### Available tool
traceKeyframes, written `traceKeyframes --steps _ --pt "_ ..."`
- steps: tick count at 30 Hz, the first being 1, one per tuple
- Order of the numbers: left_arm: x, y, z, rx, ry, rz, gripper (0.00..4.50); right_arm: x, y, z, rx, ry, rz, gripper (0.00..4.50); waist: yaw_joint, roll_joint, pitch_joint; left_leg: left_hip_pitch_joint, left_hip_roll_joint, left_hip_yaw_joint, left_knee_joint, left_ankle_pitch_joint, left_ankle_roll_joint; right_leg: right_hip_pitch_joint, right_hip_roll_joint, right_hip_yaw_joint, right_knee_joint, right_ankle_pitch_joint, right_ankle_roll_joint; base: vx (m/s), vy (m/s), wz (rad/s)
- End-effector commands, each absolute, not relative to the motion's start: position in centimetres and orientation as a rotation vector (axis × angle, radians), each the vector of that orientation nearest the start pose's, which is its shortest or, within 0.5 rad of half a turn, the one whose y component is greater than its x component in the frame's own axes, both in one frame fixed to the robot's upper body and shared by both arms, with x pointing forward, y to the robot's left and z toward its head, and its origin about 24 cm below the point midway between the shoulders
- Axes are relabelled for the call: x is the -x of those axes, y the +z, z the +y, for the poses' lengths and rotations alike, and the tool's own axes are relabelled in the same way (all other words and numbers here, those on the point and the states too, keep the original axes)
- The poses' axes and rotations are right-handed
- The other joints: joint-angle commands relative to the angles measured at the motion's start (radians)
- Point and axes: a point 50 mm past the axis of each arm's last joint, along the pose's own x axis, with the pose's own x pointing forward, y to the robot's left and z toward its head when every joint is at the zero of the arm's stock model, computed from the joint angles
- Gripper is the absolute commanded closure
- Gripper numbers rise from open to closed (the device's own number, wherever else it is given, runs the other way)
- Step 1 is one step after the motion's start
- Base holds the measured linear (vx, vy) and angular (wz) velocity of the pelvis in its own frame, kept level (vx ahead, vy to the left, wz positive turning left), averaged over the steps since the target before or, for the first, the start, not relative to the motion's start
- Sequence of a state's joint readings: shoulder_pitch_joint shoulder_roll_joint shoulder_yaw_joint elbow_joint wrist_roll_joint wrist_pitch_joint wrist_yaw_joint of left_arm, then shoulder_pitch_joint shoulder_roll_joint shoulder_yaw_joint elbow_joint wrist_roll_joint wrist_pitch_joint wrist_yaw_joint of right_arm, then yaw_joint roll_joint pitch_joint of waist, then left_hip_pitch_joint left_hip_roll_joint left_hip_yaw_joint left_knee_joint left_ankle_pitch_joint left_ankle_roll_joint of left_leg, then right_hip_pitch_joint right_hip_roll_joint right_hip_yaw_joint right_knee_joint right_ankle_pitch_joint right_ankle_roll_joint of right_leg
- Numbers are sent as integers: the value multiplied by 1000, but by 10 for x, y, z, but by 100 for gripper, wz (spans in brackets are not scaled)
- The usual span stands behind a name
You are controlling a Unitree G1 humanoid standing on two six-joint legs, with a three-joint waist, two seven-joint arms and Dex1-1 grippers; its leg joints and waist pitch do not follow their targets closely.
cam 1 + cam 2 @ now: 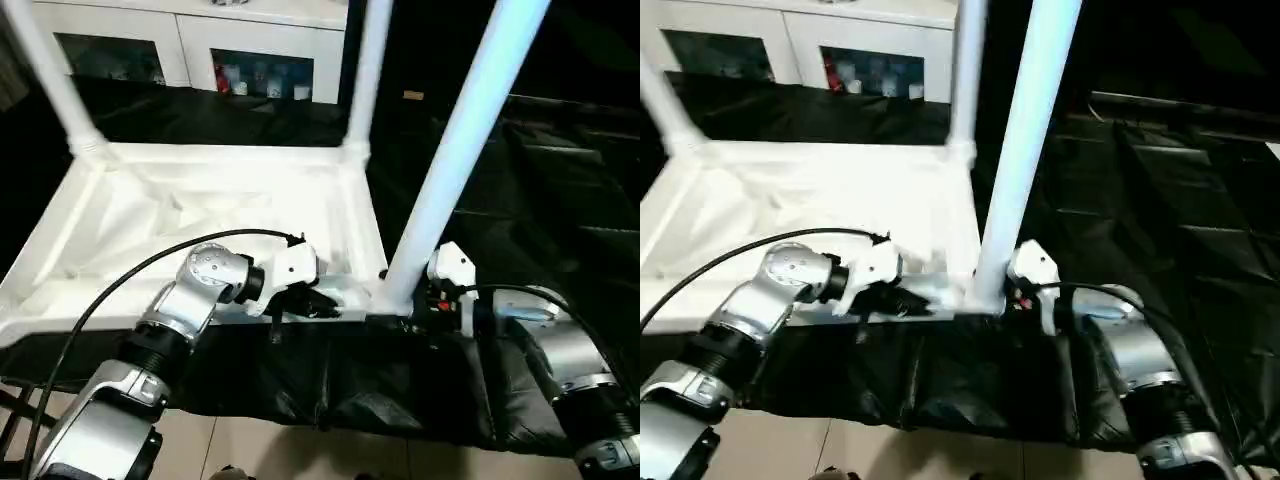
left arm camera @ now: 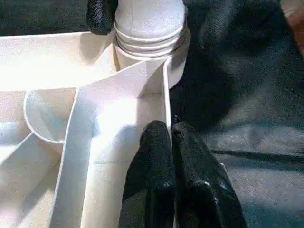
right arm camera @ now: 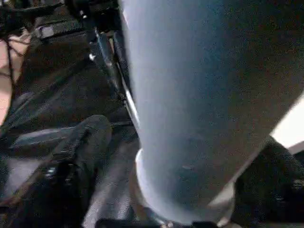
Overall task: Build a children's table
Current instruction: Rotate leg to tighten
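Note:
The children's table top [image 1: 200,210] lies upside down on black cloth, ribbed underside up. Three white legs stand in its corner sockets: far left [image 1: 50,80], far right [image 1: 365,70] and near right [image 1: 450,160]. My left gripper [image 1: 318,300] is at the near rim beside the near-right corner. Its two black fingers [image 2: 154,161] are shut on the thin rim wall [image 2: 167,95], just short of the leg's ridged collar [image 2: 149,35]. My right gripper [image 1: 415,295] straddles the base of the near-right leg [image 3: 199,95], open, with one finger [image 3: 76,156] standing apart from the tube.
A white cabinet [image 1: 190,40] with glass doors stands behind the table. Black cloth [image 1: 540,180] covers the work surface and hangs over its front edge above the tiled floor [image 1: 260,450]. A black cable [image 1: 120,290] arcs over my left forearm.

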State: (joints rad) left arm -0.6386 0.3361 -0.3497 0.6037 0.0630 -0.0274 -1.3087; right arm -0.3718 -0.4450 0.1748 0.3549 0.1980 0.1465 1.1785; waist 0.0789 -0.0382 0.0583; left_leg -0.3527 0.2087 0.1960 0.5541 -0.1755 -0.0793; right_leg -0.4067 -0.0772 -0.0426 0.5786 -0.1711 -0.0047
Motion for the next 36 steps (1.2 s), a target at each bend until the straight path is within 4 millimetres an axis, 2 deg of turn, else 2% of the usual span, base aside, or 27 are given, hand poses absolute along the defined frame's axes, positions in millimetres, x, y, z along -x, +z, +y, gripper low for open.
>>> traceKeyframes --steps 1,4,9,16,22,23,25,27,28,30,32,33,34,35,36 --pt "-307 53 102 -566 -1593 405 450 -277 43 -152 164 1338 382 86 -1 4 -49 8 29 -4 -57 -239 55 43 -51 33 -56 -182 -235 0 0 0" --pt "-307 54 105 -565 -1598 409 450 -277 43 -153 162 1345 389 94 6 5 -50 9 28 -3 -56 -234 50 44 -51 33 -55 -177 -235 0 0 0" --pt "-307 54 106 -563 -1597 411 450 -275 43 -151 158 1355 395 156 7 5 -49 8 28 -4 -57 -239 45 45 -52 32 -55 -185 -233 0 0 0" --pt "-305 51 108 -562 -1604 419 450 -272 42 -151 151 1371 409 204 9 5 -48 8 28 -4 -58 -247 42 43 -52 33 -57 -202 -225 0 0 0" --pt "-307 50 109 -555 -1581 432 450 -270 40 -149 131 1364 415 213 9 6 -49 8 27 -5 -58 -240 41 45 -51 33 -56 -187 -227 0 0 0" --pt "-310 48 106 -540 -1525 437 450 -270 36 -148 92 1325 406 214 8 7 -50 9 28 -4 -57 -240 41 44 -51 33 -55 -184 -228 0 0 0" --pt "-312 47 103 -527 -1496 436 450 -270 34 -147 72 1297 401 214 8 7 -45 11 27 -4 -60 -270 36 41 -51 33 -62 -228 -224 0 0 0" --pt "-316 47 94 -497 -1433 427 450 -275 28 -144 48 1187 382 215 5 3 -40 16 27 -8 -65 -337 17 34 -56 34 -76 -361 -192 0 0 0" --pt "-318 46 87 -477 -1404 421 450 -279 24 -142 38 1111 376 215 3 3 -40 18 25 -10 -65 -348 12 32 -58 34 -80 -395 -181 0 0 0" --pt "-319 46 80 -459 -1380 414 450 -283 21 -139 31 1039 370 219 -4 3 -36 19 22 -18 -70 -388 -7 26 -59 31 -92 -508 -136 0 0 0" --pt "-319 46 55 -410 -1333 396 450 -297 13 -126 -23 831 360 233 -15 2 -35 20 20 -23 -71 -421 -15 19 -59 28 -100 -574 -107 -26 8 -2" --pt "-319 46 50 -404 -1329 393 450 -299 13 -122 -38 799 359 233 -18 5 -36 21 18 -25 -71 -429 -18 17 -59 27 -102 -585 -103 0 0 0" --pt "-319 46 45 -398 -1325 389 450 -302 12 -117 -55 765 358 244 -28 4 -33 21 16 -30 -72 -455 -22 16 -58 21 -107 -620 -89 0 0 0" --pt "-319 46 44 -396 -1324 389 450 -303 12 -117 -58 758 358 246 -33 3 -33 18 16 -32 -72 -464 -21 19 -58 19 -108 -631 -81 0 0 0" --pt "-319 47 37 -399 -1317 384 450 -309 12 -106 -71 697 353 247 -34 6 -34 17 15 -34 -72 -469 -20 20 -59 18 -110 -635 -75 0 0 0"
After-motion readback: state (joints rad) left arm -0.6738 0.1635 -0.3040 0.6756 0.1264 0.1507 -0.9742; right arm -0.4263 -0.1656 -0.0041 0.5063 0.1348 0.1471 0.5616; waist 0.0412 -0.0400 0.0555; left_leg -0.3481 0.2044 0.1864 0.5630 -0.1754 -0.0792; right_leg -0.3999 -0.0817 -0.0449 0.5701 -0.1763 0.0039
